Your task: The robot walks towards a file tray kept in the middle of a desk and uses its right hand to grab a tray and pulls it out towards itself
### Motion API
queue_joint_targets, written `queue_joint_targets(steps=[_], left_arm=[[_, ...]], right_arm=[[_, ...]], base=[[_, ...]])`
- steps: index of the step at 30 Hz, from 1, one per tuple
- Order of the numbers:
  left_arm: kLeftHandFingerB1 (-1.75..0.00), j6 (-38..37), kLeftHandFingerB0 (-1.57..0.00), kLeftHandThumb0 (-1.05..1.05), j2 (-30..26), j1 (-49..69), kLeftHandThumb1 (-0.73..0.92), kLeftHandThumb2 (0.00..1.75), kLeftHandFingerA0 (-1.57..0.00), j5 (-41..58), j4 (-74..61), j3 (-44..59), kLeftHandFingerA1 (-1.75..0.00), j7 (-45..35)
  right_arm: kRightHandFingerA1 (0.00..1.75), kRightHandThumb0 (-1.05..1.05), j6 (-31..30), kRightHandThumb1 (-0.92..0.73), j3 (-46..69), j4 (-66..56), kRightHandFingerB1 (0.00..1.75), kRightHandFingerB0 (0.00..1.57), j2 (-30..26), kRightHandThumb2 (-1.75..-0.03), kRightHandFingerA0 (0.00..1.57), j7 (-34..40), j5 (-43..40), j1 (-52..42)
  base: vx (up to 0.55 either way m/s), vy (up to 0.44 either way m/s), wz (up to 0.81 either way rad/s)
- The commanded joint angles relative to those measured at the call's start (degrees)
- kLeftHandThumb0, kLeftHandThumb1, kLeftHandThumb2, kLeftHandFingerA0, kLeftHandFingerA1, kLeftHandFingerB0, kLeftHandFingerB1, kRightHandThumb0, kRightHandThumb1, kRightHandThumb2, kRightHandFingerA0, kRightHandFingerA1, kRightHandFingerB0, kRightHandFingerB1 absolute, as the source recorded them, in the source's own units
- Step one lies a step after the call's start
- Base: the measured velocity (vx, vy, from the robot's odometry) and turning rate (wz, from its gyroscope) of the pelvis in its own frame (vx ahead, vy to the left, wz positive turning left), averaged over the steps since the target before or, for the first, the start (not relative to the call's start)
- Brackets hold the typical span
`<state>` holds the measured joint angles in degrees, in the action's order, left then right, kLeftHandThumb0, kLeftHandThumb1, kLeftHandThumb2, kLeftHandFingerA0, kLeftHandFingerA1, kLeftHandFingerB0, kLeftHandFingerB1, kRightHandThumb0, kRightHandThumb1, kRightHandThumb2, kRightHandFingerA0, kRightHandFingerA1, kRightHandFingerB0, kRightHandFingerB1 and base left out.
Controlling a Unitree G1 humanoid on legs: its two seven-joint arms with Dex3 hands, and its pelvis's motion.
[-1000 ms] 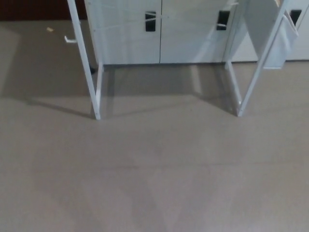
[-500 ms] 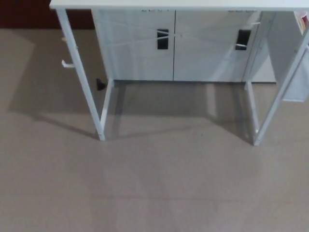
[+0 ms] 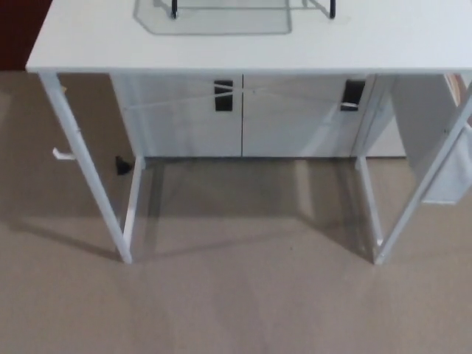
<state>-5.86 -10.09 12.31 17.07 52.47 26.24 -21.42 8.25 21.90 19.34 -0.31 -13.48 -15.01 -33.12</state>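
A white desk (image 3: 383, 44) fills the upper part of the head view, its top seen from the front. On it, at the top edge of the picture, lies the grey shadow of a file tray (image 3: 214, 18), with the bottoms of two black frame legs (image 3: 175, 9) showing; the rest of the tray is cut off. Neither of my hands shows.
The desk stands on thin white legs, front left (image 3: 88, 169) and front right (image 3: 420, 199). Behind it are white cabinets (image 3: 243, 110) with black handles. A small black object (image 3: 122, 164) lies on the beige floor by the left leg.
The whole picture has shifted down as the camera moved closer to the desk: the desk top and the tray's shadow and black legs have come into view.
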Motion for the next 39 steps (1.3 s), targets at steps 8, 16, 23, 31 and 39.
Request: queue_joint_targets(steps=[8,16,23,31,39], left_arm=[[-0.39,-4.38,-0.24,-0.34,-0.26,-1.78,0.45,0.77,-0.33,-0.49,3.42,-0.79,-0.37,0.77],[-0.36,-5.32,-0.24,-0.3,-2.41,-1.99,0.45,0.75,-0.33,-1.82,5.25,-1.81,-0.38,0.8],[-0.37,-4.45,-0.25,-0.3,-2.81,-1.53,0.46,0.76,-0.33,-0.47,3.82,-1.66,-0.37,-0.68],[-0.37,-3.05,-0.24,-0.34,-3.17,-2.01,0.44,0.71,-0.38,-0.4,1.67,-2.46,-0.39,-1.06],[-0.55,-0.49,-0.19,-0.31,-3.63,-1.81,0.28,0.9,-0.33,0.46,0.45,-3.01,-0.59,-2.93]], right_arm=[[0.58,-0.4,0.67,-0.43,-2.66,2.42,0.46,0.31,-0.45,-0.69,0.57,3.54,3.34,3.21],[0.58,-0.38,0.89,-0.44,-2.23,4.65,0.46,0.31,-0.35,-0.68,0.53,2.29,1.31,2.85],[0.6,-0.37,0.24,-0.43,-2.08,4.47,0.46,0.33,-0.1,-0.67,0.59,2.05,0.48,1.98],[0.6,-0.4,1.06,-0.42,-3.09,4.85,0.46,0.34,-0.4,-0.68,0.61,2.76,1.99,2.38],[0.5,-0.28,1.34,-0.52,-2.72,6.94,0.38,0.37,-1.05,-0.56,0.57,1.19,0.91,3.13]], base=[[0.29,-0.245,0.24],[0.22,-0.111,-0.01],[0.36,0.102,-0.1],[0.31,0.066,0.05],[0.29,-0.171,0.16]])
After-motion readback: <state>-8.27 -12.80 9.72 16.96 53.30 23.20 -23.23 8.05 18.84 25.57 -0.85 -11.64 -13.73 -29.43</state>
